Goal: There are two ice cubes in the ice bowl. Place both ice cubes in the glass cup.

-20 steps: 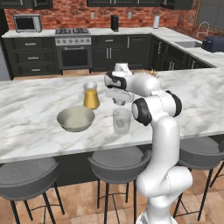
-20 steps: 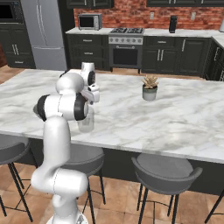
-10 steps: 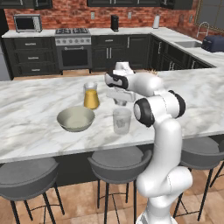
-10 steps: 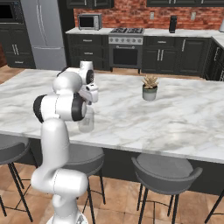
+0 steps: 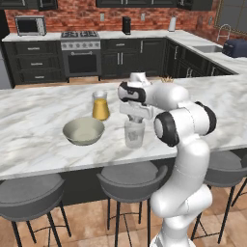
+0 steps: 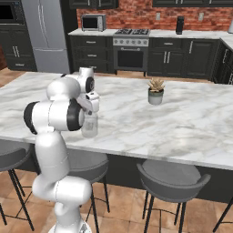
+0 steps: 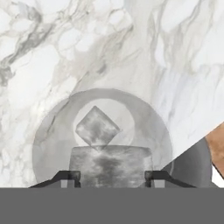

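The glass cup (image 5: pixel 134 135) stands on the marble island near its front edge, right of the beige-grey ice bowl (image 5: pixel 83 131). My gripper (image 5: pixel 136 118) hangs straight over the cup's mouth, just above its rim. In the hand view I look down into the cup (image 7: pixel 57 144): one ice cube (image 7: pixel 97 127) lies on its bottom. The other ice cube (image 7: pixel 111 162) sits between my fingertips (image 7: pixel 68 177), and my gripper (image 7: pixel 111 177) is shut on it. From the right base view the cup (image 6: pixel 89 126) shows below my gripper (image 6: pixel 91 111). The bowl's inside looks bare.
A glass vessel with orange liquid (image 5: pixel 100 106) stands just behind the bowl. A small potted plant (image 6: pixel 155 91) sits farther right on the island. Bar stools (image 5: pixel 132 176) line the counter's front edge below the cup.
The hand has sunk slightly toward the cup's mouth with the cube in it. The cup and the bowl have stayed put.
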Motion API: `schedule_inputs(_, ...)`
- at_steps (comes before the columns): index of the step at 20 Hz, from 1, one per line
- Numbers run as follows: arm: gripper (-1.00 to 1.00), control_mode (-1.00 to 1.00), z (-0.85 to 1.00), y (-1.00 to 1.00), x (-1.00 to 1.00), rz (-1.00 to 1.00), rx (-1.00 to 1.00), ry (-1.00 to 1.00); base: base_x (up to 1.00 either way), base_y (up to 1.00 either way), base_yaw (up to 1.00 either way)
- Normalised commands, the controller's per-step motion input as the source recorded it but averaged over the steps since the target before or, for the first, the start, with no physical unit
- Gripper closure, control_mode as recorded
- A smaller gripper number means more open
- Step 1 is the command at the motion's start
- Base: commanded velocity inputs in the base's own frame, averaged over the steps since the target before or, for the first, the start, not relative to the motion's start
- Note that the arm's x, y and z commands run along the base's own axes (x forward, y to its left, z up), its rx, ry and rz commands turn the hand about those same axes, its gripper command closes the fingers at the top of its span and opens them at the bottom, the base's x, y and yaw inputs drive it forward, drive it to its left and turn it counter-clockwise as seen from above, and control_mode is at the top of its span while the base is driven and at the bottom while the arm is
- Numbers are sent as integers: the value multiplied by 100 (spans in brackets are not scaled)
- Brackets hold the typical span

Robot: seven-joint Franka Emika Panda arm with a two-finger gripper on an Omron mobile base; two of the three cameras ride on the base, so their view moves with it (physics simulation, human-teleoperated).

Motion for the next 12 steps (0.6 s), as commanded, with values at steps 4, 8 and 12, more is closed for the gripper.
schedule_inputs(4,100,-100,-7,0,0,0,0,0,0,0,0)
schedule_inputs(8,100,-100,-1,1,15,0,0,-1,0,0,0)
schedule_inputs(12,100,-100,0,8,26,0,0,0,0,0,0)
